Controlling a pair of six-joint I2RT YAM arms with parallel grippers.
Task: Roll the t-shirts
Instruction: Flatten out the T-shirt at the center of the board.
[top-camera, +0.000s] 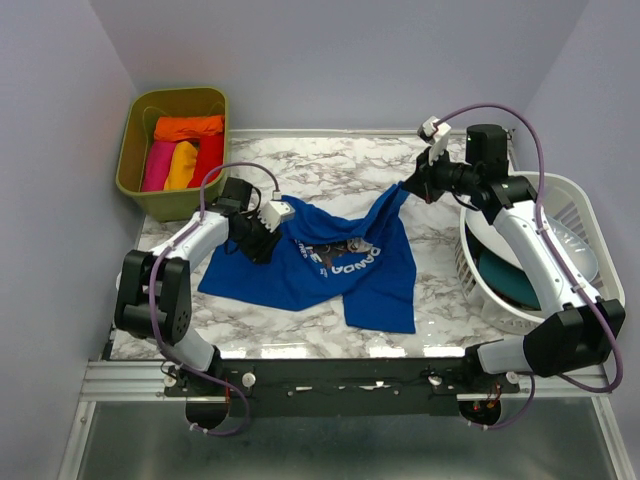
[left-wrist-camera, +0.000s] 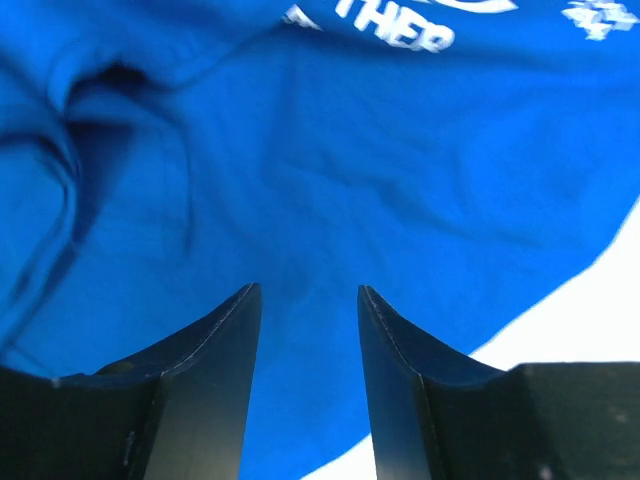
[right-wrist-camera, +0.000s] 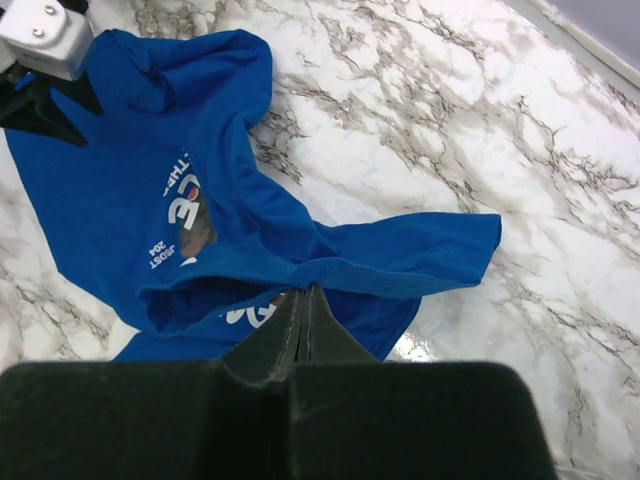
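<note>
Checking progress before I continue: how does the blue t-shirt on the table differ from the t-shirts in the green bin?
The blue t-shirt lies spread and rumpled on the marble table; the binned t-shirts sit as compact bundles in the green bin. The blue t-shirt has a chest graphic; the binned t-shirts look plain. The right gripper pinches the blue t-shirt's edge; nothing holds the binned t-shirts. Both are bright cloth.

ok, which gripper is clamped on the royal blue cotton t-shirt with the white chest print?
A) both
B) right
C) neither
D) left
B: the right gripper is shut on a lifted edge of the royal blue cotton t-shirt, while the left gripper stands open over the cloth.
</note>
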